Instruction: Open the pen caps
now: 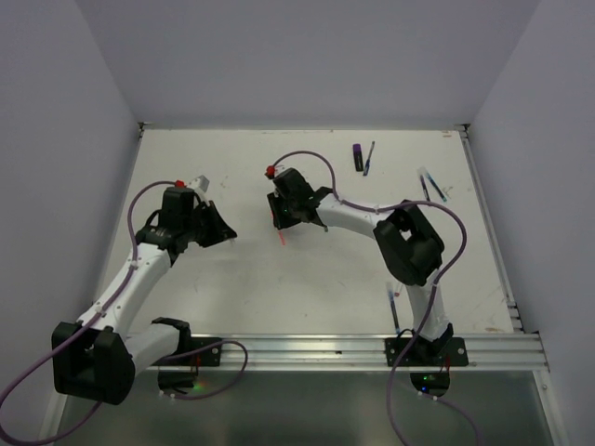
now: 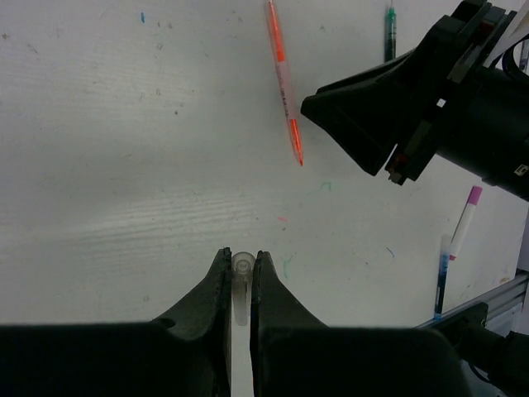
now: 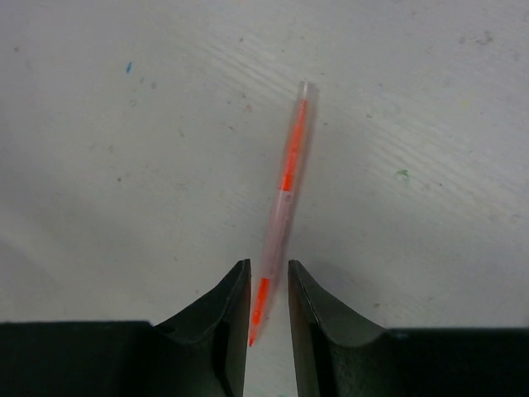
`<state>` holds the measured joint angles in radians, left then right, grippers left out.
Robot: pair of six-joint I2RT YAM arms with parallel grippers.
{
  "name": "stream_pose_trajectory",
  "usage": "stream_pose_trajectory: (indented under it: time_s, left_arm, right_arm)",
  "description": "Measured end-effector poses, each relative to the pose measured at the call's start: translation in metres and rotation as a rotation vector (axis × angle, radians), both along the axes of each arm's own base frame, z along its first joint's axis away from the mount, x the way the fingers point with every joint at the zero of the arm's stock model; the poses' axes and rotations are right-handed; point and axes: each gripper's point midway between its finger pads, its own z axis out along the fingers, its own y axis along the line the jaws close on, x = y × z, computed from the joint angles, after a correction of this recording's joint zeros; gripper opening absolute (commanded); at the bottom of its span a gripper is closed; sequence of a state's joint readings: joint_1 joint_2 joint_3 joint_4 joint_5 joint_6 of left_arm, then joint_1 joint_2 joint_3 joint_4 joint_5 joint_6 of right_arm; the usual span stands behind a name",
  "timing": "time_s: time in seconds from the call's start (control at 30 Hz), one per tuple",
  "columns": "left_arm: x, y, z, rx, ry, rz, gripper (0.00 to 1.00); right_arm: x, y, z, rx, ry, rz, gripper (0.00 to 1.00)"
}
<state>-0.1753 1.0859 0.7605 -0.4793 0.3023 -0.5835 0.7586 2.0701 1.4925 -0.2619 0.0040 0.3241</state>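
1. Gripping a clear cap (image 2: 240,285), the left hand (image 2: 240,258) is closed tight on it. The cap lies lengthwise between the fingers with its round mouth pointing forward.
2. The red pen (image 3: 285,198) lies flat on the counter (image 2: 124,182), well apart from the cap. Its red tip is bare, so I judge that this cap belongs to it and is already off.
3. The right hand (image 3: 269,277) hovers over the pen's tip end with its jaws a little apart. The tip shows in the gap, but neither finger seems to press it, so the pen looks loose, not held.
4. The layout fits a finished pull-apart: one hand holds the cap still while the other is at the pen's tip end, well away from it.
5. The purple marker (image 1: 358,156) and a blue pen (image 1: 369,158) lie side by side near the far edge. More pens (image 1: 432,186) lie to the right, a green one near the right hand, and their caps are too small to judge.
6. The cap probably needs setting down before another pen is tackled.
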Motion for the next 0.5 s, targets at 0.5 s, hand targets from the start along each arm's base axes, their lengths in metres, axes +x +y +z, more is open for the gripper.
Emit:
stream_pose_trajectory:
  time_s: [0.5]
  left_arm:
    - [-0.002, 0.0, 0.007, -0.004, -0.025, 0.0, 0.0]
  right_arm:
    - [-0.006, 0.042, -0.005, 0.06, 0.03, 0.053, 0.28]
